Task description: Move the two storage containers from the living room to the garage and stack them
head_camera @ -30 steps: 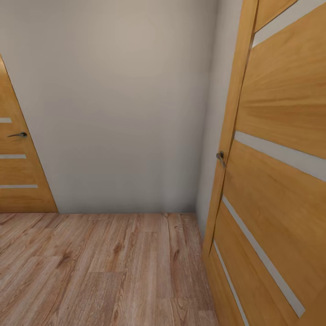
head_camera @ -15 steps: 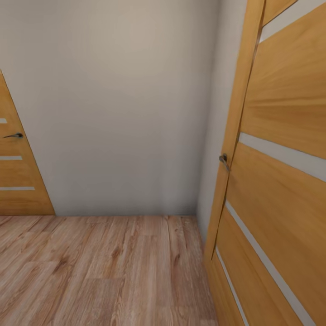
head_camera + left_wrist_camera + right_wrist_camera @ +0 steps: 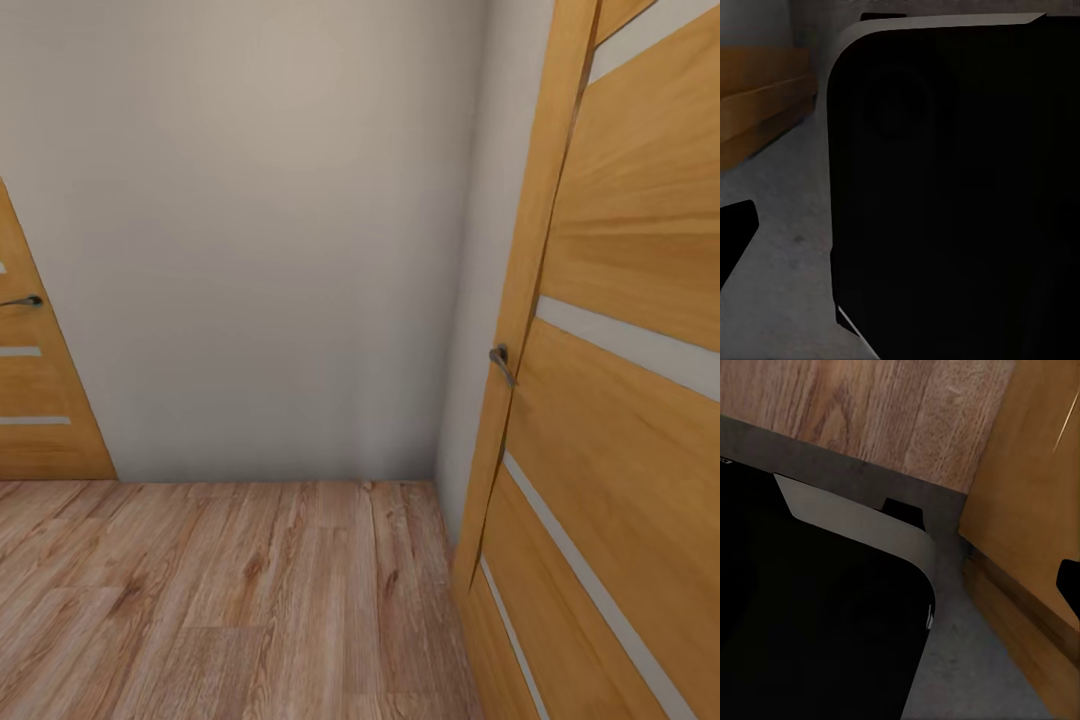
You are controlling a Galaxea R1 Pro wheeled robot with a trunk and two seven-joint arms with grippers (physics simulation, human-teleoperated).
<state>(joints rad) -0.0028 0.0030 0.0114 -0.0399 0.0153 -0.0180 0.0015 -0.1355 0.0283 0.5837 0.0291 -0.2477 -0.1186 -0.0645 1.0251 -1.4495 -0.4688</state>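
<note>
honey-orange wooden door with pale stripes (image 3: 620,330), plain grey-beige wall (image 3: 260,230), brown grained wood-plank floor (image 3: 230,600).

No readable text, labels, numbers or signs anywhere

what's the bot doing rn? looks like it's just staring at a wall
It is in transit, handling nothing in these frames. The head view faces a plain wall over a wood-plank floor, with an open wooden door close on the right and another door at the far left. Both wrist views mostly show the robot's dark body, so gripper states can't be read.
</note>
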